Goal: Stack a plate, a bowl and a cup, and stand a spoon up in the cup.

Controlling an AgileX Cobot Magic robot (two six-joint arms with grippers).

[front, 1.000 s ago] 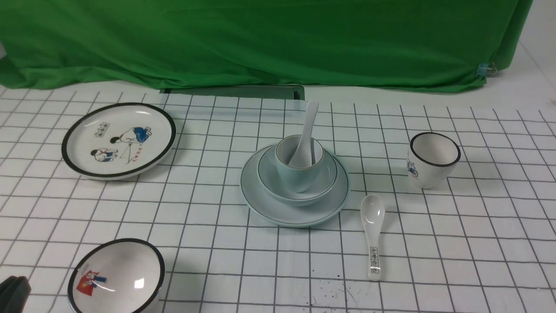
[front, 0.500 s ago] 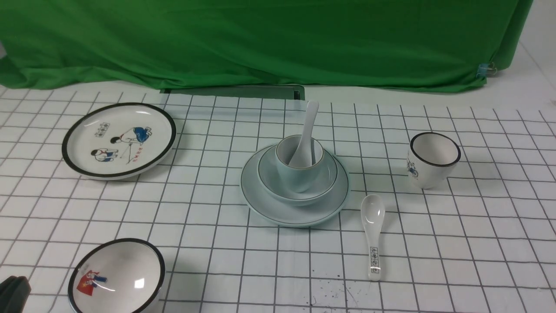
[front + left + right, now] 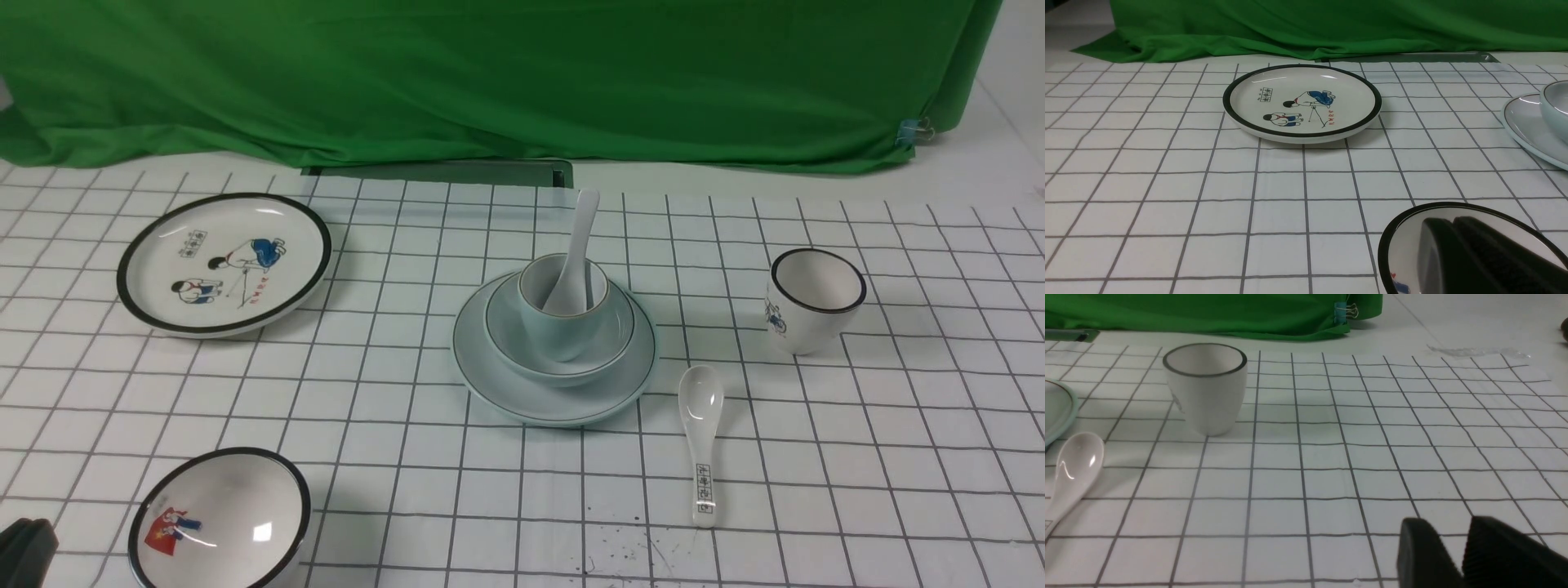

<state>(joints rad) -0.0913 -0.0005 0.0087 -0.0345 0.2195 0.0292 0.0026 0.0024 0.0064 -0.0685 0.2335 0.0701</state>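
Note:
The pale blue-green plate [image 3: 490,371] lies at mid table. The grey-blue bowl [image 3: 502,339] sits on it, and the small blue-green cup [image 3: 555,331] stands in the bowl. The plain white spoon [image 3: 580,237] stands in the cup, its handle leaning up and back. My left gripper [image 3: 24,543] sits low at the near left corner, shut and empty; the left wrist view shows it [image 3: 1447,222] in front of the black-rimmed bowl. My right gripper [image 3: 1443,526] shows only in the right wrist view, part open and empty, low over the cloth, well to the right of the stack.
A black-rimmed cartoon plate [image 3: 224,261] lies at the far left. A black-rimmed bowl with a red figure [image 3: 220,514] stands at the near left beside my left gripper. A white cup with a blue drawing [image 3: 816,298] stands right. A spoon with black characters [image 3: 702,433] lies near the plate.

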